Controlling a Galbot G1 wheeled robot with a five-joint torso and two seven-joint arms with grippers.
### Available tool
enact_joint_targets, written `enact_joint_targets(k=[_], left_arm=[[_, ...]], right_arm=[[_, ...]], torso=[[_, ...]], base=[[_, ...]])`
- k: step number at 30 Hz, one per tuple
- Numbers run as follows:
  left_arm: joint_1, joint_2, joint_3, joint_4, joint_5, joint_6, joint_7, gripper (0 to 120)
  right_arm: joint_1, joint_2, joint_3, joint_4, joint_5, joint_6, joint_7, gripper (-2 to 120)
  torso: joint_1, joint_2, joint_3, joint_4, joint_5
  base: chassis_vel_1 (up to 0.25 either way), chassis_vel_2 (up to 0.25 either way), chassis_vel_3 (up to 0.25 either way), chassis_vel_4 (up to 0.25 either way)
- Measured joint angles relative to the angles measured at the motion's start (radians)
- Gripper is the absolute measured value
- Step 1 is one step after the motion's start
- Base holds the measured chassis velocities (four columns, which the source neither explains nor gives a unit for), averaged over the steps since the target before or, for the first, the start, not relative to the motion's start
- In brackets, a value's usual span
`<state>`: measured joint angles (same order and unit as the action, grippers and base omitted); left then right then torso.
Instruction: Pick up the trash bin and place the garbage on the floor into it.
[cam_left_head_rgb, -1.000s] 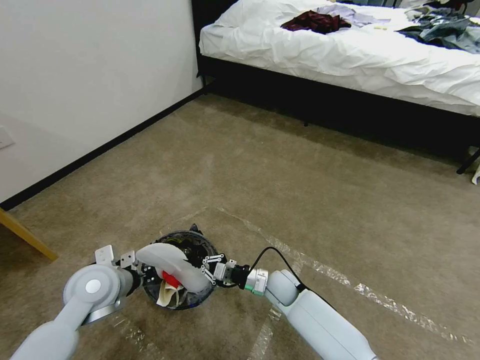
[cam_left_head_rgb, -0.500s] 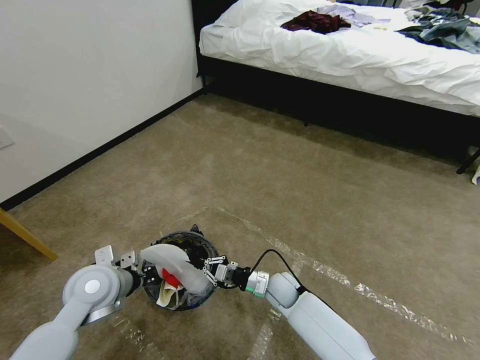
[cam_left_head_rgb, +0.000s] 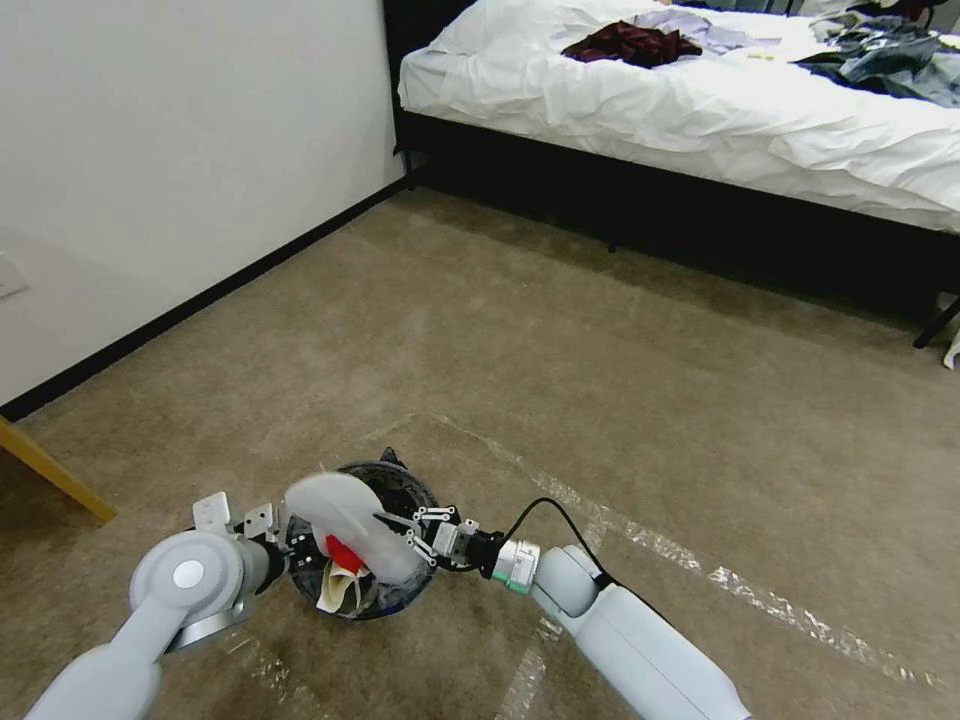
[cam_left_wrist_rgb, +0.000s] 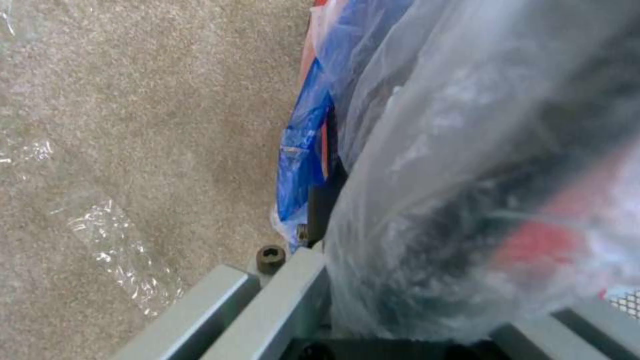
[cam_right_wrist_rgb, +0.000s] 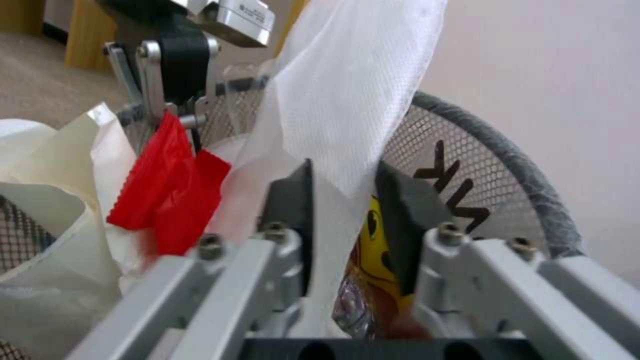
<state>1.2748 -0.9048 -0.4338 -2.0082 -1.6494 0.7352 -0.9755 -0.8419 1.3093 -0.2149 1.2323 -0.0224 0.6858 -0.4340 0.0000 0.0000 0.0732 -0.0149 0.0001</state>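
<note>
The trash bin (cam_left_head_rgb: 402, 488), round and mesh-walled with a clear bag lining, is low over the floor (cam_left_head_rgb: 600, 380). My left gripper (cam_left_head_rgb: 288, 546) is shut on its near-left rim. In the left wrist view the bag (cam_left_wrist_rgb: 467, 150) and its blue edge (cam_left_wrist_rgb: 303, 155) press against a dark finger (cam_left_wrist_rgb: 319, 205). My right gripper (cam_left_head_rgb: 396, 530) is opening around a white slipper (cam_left_head_rgb: 335, 505), which arches over the bin's mouth. The right wrist view shows the slipper (cam_right_wrist_rgb: 353, 75) between the pads, with a red wrapper (cam_right_wrist_rgb: 167, 185) and pale paper inside the bin (cam_right_wrist_rgb: 513, 165).
A bed (cam_left_head_rgb: 700, 110) with a dark frame and clothes on top spans the far right. A white wall (cam_left_head_rgb: 150, 150) with a black baseboard runs along the left. A wooden leg (cam_left_head_rgb: 50, 465) juts in at the left edge. Tape lines (cam_left_head_rgb: 650, 545) cross the carpet.
My right gripper has shifted slightly right with the slipper, and the slipper's free end has lifted higher over the bin. The left arm and bin have barely moved.
</note>
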Motion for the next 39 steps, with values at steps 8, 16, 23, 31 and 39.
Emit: enact_joint_targets(k=[8,16,23,31,39], left_arm=[[-0.003,-0.007,0.001,0.006,0.003,0.000,0.000,0],[-0.006,-0.006,-0.001,0.010,0.003,0.000,0.000,0],[-0.006,-0.008,-0.002,0.011,0.004,0.000,0.000,0],[-0.006,-0.010,-0.002,0.012,0.008,0.000,0.000,0],[-0.006,-0.011,-0.002,0.014,0.010,0.000,0.000,0]], right_arm=[[0.002,0.001,-0.002,-0.001,0.003,0.000,0.000,59],[0.002,0.001,-0.003,-0.001,0.004,0.000,0.002,87],[0.003,0.002,-0.003,-0.003,0.004,-0.001,0.002,99],[-0.001,0.000,-0.003,0.001,0.005,-0.001,0.002,100],[-0.003,-0.005,-0.005,0.015,0.013,-0.001,0.001,100]], torso=[[0.000,0.000,0.000,0.0000,-0.0002],[0.000,0.000,0.000,0.0000,-0.0002],[0.000,0.000,0.000,0.0000,-0.0001],[0.000,0.000,0.000,0.0000,-0.0001],[0.000,0.000,0.000,0.0000,-0.0001]], base=[[0.000,0.000,0.000,0.000],[0.000,0.000,0.000,0.000],[0.000,0.000,0.000,0.000],[0.000,0.000,0.000,0.000],[0.000,0.000,0.000,0.000]])
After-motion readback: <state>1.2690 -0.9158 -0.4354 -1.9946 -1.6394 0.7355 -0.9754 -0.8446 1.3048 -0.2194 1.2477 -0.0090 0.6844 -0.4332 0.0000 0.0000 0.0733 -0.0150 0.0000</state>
